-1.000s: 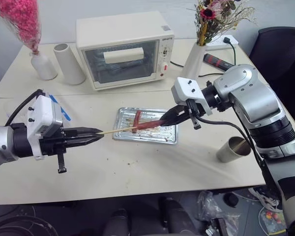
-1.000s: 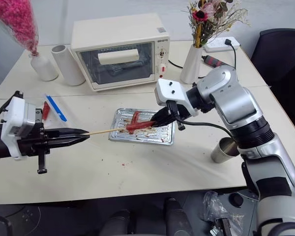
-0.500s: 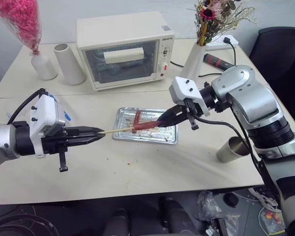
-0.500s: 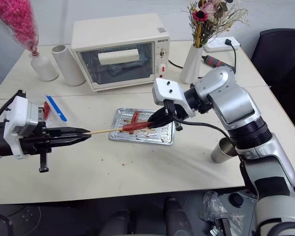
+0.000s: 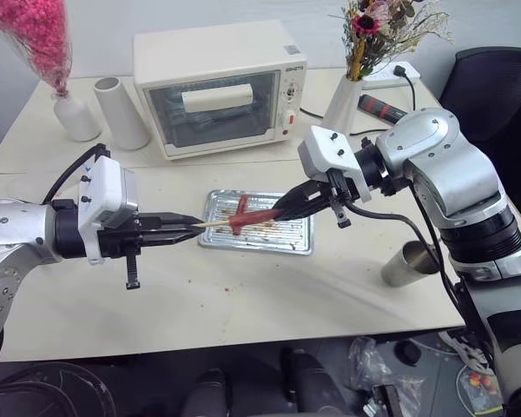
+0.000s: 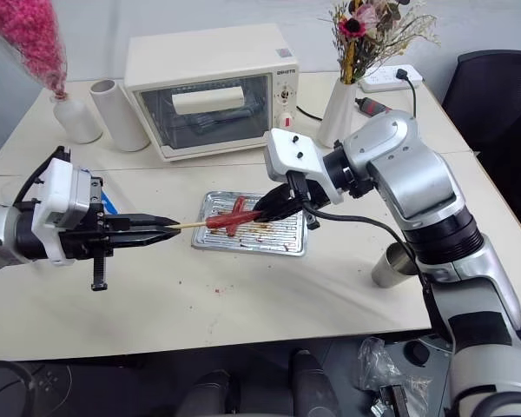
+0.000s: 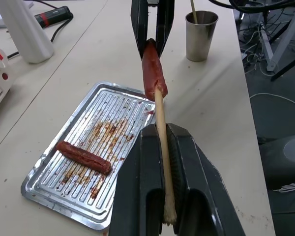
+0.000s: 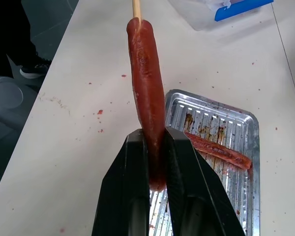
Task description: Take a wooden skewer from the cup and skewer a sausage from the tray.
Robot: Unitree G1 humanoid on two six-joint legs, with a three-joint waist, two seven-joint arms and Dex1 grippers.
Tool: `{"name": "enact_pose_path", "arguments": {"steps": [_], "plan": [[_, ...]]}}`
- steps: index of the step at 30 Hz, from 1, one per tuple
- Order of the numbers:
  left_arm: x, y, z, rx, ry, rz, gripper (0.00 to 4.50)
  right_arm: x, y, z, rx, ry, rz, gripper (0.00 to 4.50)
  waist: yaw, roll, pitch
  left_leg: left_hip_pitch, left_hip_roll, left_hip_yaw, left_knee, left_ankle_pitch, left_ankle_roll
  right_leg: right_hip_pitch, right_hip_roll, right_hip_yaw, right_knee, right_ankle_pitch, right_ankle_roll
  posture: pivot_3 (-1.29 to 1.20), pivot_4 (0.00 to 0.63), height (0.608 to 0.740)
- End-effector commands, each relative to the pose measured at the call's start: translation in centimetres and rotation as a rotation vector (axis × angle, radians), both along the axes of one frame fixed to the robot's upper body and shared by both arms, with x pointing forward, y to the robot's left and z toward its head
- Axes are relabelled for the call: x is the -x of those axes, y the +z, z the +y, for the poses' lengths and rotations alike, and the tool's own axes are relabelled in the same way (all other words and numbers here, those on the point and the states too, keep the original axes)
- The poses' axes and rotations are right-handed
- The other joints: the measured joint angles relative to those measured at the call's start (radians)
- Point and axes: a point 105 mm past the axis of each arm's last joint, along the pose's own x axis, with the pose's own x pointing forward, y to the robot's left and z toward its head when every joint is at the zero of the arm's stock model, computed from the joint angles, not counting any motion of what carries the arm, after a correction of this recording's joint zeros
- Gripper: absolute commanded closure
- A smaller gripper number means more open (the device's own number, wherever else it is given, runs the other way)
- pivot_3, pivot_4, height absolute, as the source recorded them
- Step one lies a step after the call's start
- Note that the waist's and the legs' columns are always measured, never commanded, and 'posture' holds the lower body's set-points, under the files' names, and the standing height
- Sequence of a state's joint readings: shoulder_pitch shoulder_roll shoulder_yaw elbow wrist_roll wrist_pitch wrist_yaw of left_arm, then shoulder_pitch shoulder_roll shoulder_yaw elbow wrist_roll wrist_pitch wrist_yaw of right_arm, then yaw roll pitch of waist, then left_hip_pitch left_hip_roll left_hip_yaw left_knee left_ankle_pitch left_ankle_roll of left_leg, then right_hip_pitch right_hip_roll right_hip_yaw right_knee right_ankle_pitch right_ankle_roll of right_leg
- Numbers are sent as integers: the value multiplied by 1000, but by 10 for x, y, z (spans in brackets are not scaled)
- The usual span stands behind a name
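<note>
My left gripper is shut on the blunt end of the wooden skewer, holding it level and pointing toward my right gripper. My right gripper is shut on one end of a dark red sausage and holds it well above the silver tray. The skewer's tip is inside the sausage's free end. A second sausage lies on the ridged tray bottom. The tan-grey cup stands right of the tray with another skewer in it.
A white toaster oven stands behind the tray. A white cylinder and a vase of pink flowers are at the back left. A white flower vase and a power strip are at the back right. A clear bag with blue strips lies near my left arm.
My left gripper has moved toward the tray and pushed the skewer further into the sausage. Less bare stick shows between the two grippers. The right gripper has hardly moved.
</note>
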State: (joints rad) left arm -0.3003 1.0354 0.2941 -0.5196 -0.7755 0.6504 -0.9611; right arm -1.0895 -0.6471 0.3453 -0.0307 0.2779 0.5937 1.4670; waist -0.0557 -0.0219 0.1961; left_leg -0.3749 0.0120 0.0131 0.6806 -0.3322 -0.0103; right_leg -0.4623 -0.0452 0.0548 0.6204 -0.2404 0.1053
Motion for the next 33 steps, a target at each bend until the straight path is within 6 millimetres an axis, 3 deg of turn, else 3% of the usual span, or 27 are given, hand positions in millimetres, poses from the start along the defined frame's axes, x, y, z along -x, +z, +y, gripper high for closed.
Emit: {"name": "enact_pose_path", "arguments": {"steps": [1, 8, 12, 17, 21, 23, 28, 33], "plan": [[0, -6, 0, -14, 11, -1, 4500, 18, 24, 9, -58, 98, -75, 3663, -1, 0, 0, 0, 0, 0, 0, 0, 0, 0, 0, 0, 0, 0, 0, 0, 150, 740], [2, -7, 10, 21, 122, -26, 4500, 3, 30, 4, -69, 35, -113, 1562, 0, 0, 0, 0, 1, 0, 0, 0, 0, 0, -1, 1, 0, 0, 0, 0, 150, 740], [1, -4, 29, 58, 299, -74, 4500, -10, 44, -1, -112, -35, -150, 1562, 0, 0, 0, 1, 2, 0, 0, 0, 0, 0, -1, 1, 0, 0, 0, 0, 150, 740], [-8, 2, 74, 139, 709, -173, 4500, -14, 73, -10, -229, -121, -117, 1562, 0, 0, 0, 1, 2, 0, 0, 0, 0, 0, -2, 1, 1, 0, 0, 0, 150, 740], [-13, -2, 113, 210, 1032, -198, 4500, -6, 83, -12, -283, -148, -40, 706, 3, -1, 0, 1, 2, -1, 0, 0, 0, 1, -2, 1, 0, 0, 0, 0, 150, 740], [-15, -4, 135, 257, 1192, -199, 4500, -2, 87, -11, -308, -152, -29, 10, 4, -1, 0, 1, 2, -1, 0, 0, 0, 1, -2, 1, 0, 0, 0, 0, 150, 740], [-22, -18, 177, 345, 1478, -144, 4500, 7, 93, -8, -343, -147, 15, 10, 4, -1, -1, 1, 1, -1, 0, 0, 0, 0, -2, 1, 1, 0, 0, 0, 150, 740], [-27, -37, 197, 360, 1601, -73, 4500, 11, 91, -9, -337, -146, 19, 10, 3, -2, -1, 1, 1, -1, 0, 0, 0, 0, -2, 1, 1, 0, 0, 0, 150, 740]]}}
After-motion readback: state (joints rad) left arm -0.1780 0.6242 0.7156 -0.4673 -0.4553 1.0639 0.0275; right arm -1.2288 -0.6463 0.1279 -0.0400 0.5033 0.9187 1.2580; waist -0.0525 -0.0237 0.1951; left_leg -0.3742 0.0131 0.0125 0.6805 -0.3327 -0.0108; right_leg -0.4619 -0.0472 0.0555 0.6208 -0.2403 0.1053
